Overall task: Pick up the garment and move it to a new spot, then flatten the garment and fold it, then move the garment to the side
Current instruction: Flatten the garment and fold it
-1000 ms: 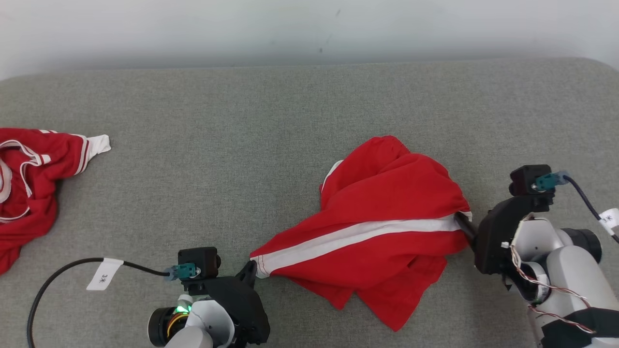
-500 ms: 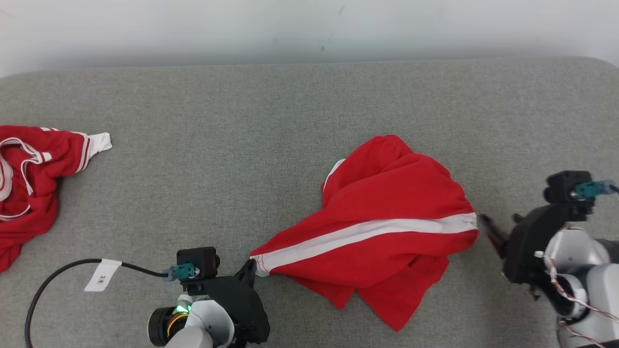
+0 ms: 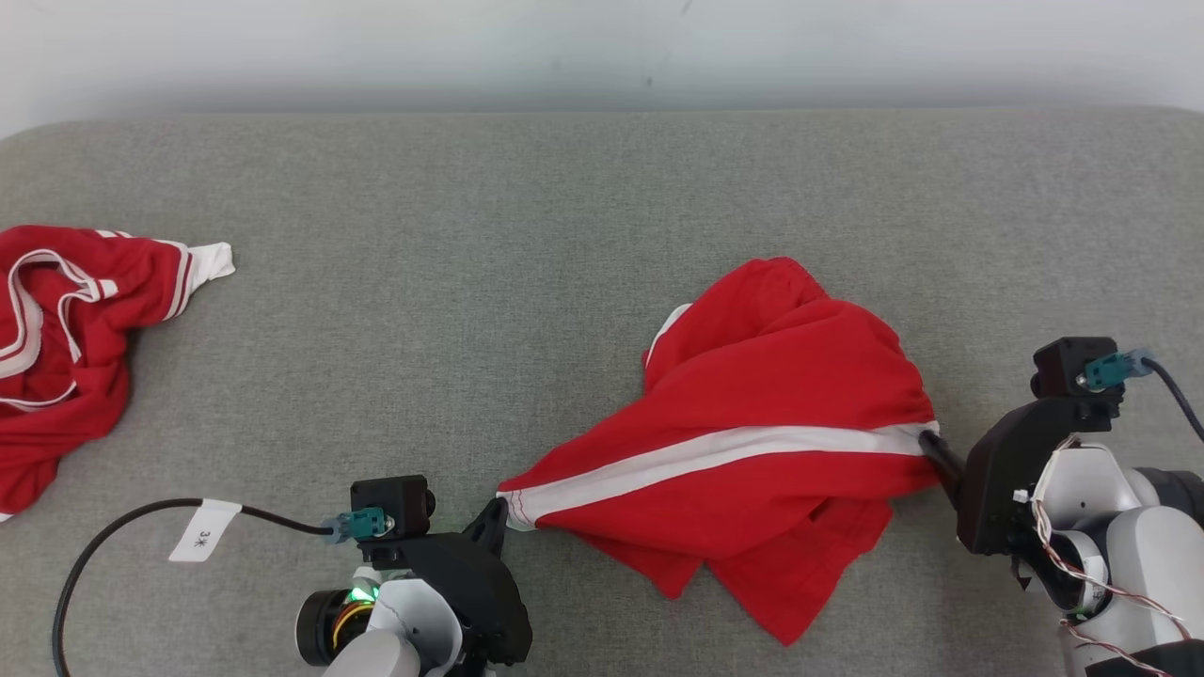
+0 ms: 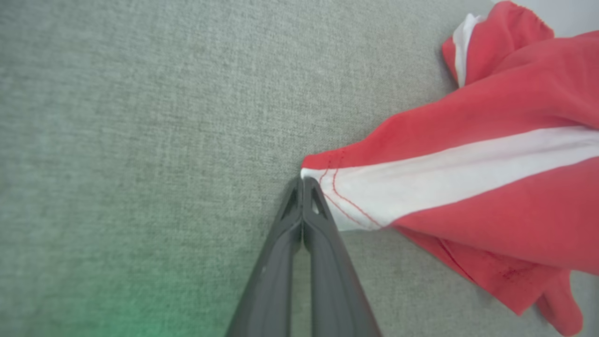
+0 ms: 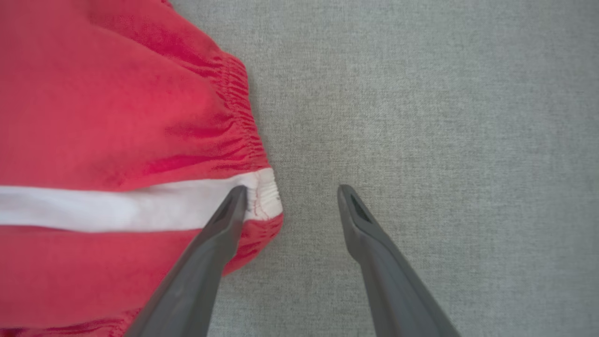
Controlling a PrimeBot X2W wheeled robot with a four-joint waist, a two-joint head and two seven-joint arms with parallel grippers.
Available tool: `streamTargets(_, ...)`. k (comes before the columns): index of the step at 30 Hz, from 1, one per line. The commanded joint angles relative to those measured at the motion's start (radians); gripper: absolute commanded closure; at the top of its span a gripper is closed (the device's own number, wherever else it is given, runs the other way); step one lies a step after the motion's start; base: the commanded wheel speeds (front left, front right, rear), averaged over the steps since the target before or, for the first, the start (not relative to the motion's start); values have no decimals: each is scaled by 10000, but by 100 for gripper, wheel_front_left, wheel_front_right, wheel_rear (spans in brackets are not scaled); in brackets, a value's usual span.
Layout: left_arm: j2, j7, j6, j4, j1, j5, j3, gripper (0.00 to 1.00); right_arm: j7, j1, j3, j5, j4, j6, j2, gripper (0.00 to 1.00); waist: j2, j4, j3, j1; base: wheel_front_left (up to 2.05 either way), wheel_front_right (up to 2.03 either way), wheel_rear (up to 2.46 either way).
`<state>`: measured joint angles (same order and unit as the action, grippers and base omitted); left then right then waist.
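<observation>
The garment (image 3: 752, 414) is a pair of red shorts with a white side stripe, lying crumpled right of centre on the grey fabric surface (image 3: 470, 235). My left gripper (image 3: 496, 515) is shut on the hem corner where the stripe ends; the left wrist view shows the closed tips (image 4: 303, 180) pinching the edge of the garment (image 4: 468, 178). My right gripper (image 3: 931, 449) is open at the elastic waistband. In the right wrist view one of its fingers (image 5: 229, 210) lies over the stripe's end on the garment (image 5: 117, 140), the other over bare surface.
A second red garment with white trim (image 3: 56, 329) lies bunched at the far left edge. A black cable with a white tag (image 3: 202, 536) loops near my left arm. A pale wall (image 3: 602, 47) runs behind the surface.
My right gripper moved away from the waistband to the right, then came back to it, open. The left gripper kept its hold. The camera shifted slightly.
</observation>
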<state>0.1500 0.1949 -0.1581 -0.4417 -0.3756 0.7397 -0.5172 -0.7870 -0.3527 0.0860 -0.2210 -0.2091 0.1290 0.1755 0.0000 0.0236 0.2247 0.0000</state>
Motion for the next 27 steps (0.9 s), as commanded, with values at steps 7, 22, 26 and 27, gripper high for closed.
streamTargets(7, 162, 107, -67, -388, 156, 129, -35, 100, 144, -350, -256, 94, -761, 35, 2, 0, 0, 248, -28, 0, 0, 0, 0)
streamTargets(22, 226, 27, -113, -336, 275, 233, -58, 100, 448, -675, -536, -168, -1389, 35, 161, 100, 0, 335, -59, 0, 0, 0, 0)
streamTargets(26, 231, -134, -94, -260, 210, 241, 1, 100, 687, -728, -591, -369, -1233, 35, 276, 100, 0, 288, -101, 0, 0, 0, 0)
streamTargets(27, 238, -189, -79, -222, 195, 234, 26, 100, 778, -739, -586, -408, -1157, 35, 296, 100, 0, 267, -125, 0, 0, 0, 0)
